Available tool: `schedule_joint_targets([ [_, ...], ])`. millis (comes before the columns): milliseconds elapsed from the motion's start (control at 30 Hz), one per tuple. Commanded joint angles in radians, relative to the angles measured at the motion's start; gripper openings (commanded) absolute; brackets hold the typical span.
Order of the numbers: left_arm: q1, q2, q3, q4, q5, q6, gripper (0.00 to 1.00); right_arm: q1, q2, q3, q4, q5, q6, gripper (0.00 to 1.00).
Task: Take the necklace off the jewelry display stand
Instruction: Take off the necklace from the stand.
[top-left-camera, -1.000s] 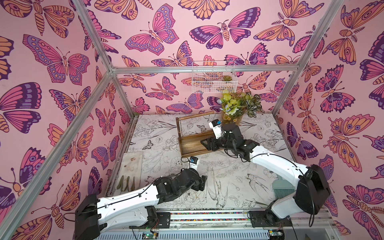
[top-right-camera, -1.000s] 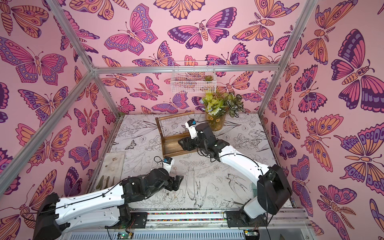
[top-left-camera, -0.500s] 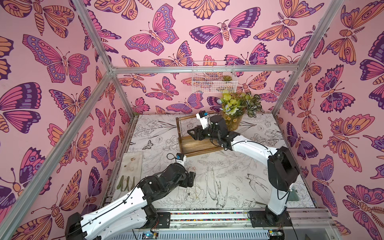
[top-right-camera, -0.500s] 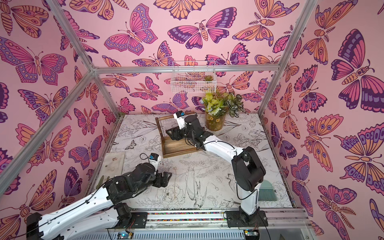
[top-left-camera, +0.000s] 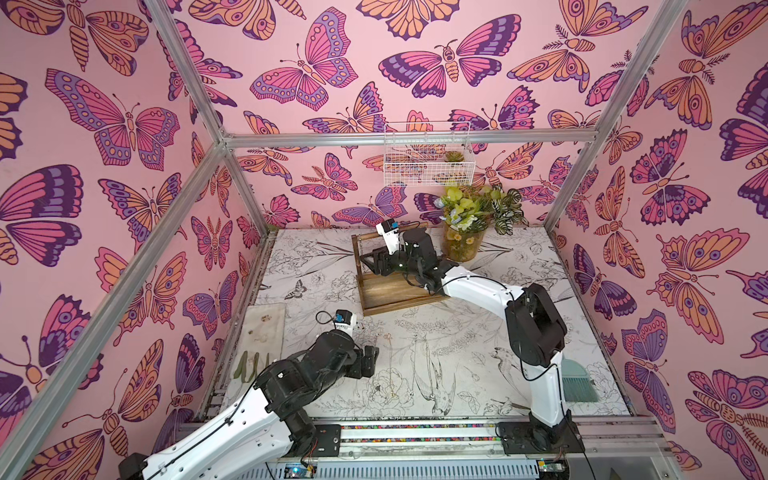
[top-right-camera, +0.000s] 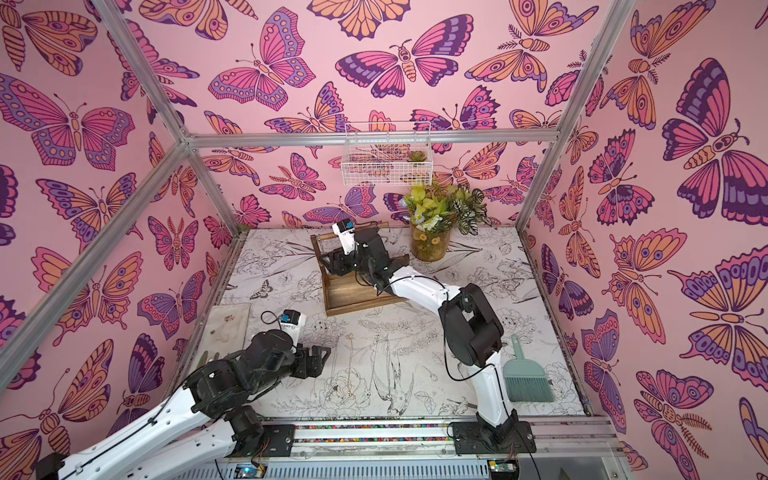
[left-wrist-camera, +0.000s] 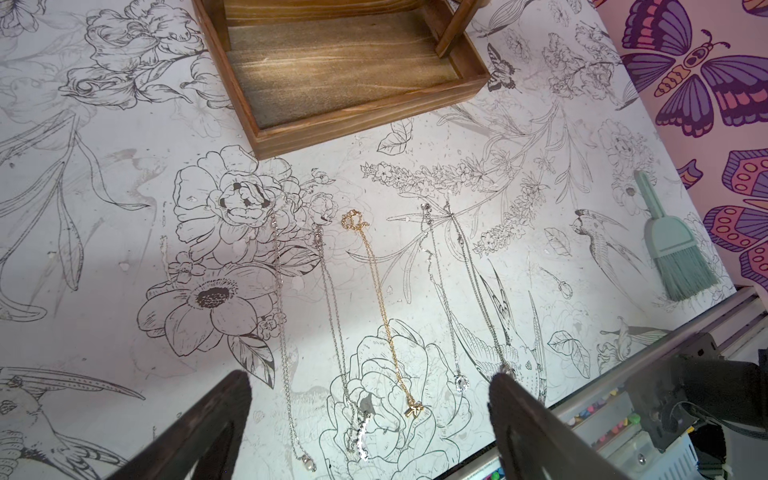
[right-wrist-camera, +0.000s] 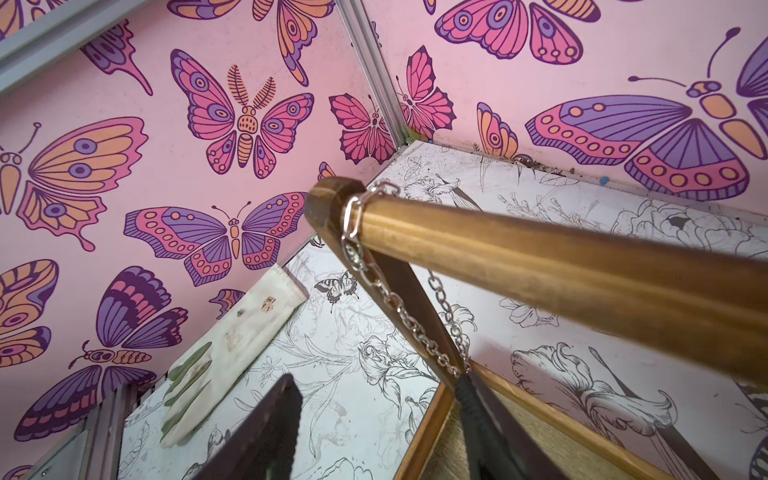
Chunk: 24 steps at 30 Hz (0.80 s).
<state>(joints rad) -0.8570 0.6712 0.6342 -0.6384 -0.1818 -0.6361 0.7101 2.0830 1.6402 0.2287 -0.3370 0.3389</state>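
Inside wire basket (top-left-camera: 405, 174), succulent (top-left-camera: 454, 156), necklace (right-wrist-camera: 399, 307) on jewelry display stand (right-wrist-camera: 540, 257)

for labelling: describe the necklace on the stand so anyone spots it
Find the brown wooden jewelry display stand on the table, beside the flower vase. A chunky silver link chain hangs over one end of its round top bar; the finer necklaces lie flat on the table.

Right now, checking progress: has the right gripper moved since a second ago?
Yes: the right gripper moved along the jewelry display stand, away from the vase.
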Motion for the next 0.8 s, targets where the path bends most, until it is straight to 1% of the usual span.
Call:
schedule_joint_targets([
  [0,0.007,-0.013,-0.017,-0.045,0.005,-0.004,0.92,0.002,0.025,0.053,0.038,-0.025,-0.015,0.64],
  [233,0.009,-0.016,-0.016,-0.062,0.011,-0.002,0.92,0.002,0.068,0.105,0.048,-0.04,-0.022,0.6],
  [367,0.009,-0.025,-0.019,-0.071,0.009,-0.008,0.92,0.0,0.088,0.133,0.047,-0.055,-0.02,0.56],
  [567,0.01,-0.029,-0.024,-0.075,0.01,-0.014,0.92,-0.003,0.104,0.158,0.049,-0.057,-0.025,0.54],
  [667,0.01,-0.029,-0.025,-0.075,0.008,-0.018,0.92,-0.002,0.11,0.174,0.047,-0.065,-0.026,0.49],
  [733,0.009,-0.029,-0.027,-0.076,0.01,-0.019,0.92,-0.004,0.113,0.18,0.046,-0.065,-0.026,0.48],
  [767,0.009,-0.028,-0.028,-0.076,0.01,-0.022,0.92,-0.004,0.117,0.189,0.049,-0.07,-0.024,0.45],
])
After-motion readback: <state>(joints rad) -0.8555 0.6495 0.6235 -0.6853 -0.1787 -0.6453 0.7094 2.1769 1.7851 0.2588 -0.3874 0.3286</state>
